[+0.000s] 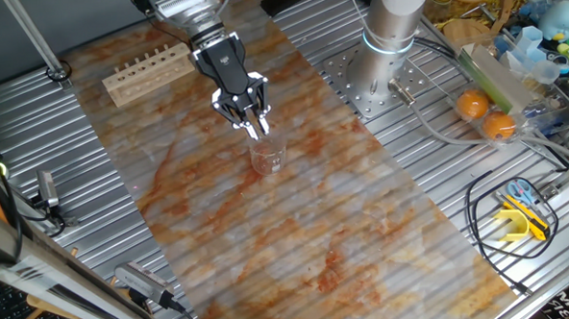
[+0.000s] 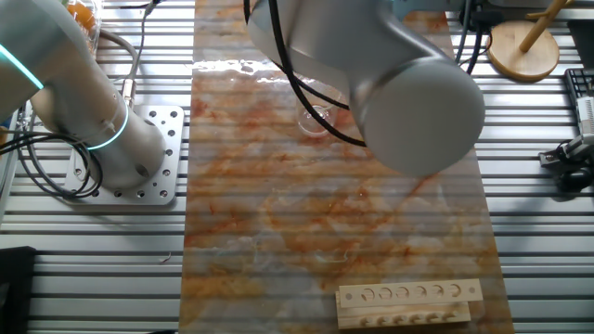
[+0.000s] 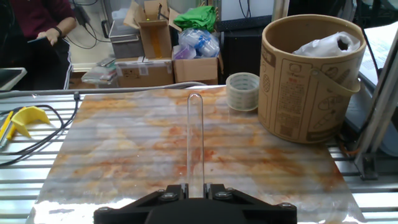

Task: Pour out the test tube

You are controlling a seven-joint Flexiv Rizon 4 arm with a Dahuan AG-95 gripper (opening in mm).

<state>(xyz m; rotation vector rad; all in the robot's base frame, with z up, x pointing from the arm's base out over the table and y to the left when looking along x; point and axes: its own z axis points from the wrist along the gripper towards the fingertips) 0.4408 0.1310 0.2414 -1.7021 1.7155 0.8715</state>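
Gripper [image 3: 196,193] is closed on the test tube [image 3: 195,143], which is clamped between the jaws near its open end and extends straight out ahead of the fingertips. In one fixed view the gripper [image 1: 254,125] hangs directly above the beaker [image 1: 268,155], which stands on the marbled mat [image 1: 297,226]. The wooden rack [image 1: 148,72] lies well behind the jaws.

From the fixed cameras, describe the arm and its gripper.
The arm is made of thick, rounded, pale grey-white segments, with a glowing cyan ring above a perforated metal base plate. The wrist is silvery and ribbed, carrying a black two-finger gripper with pale fingertips. Dark cables run alongside the arm.
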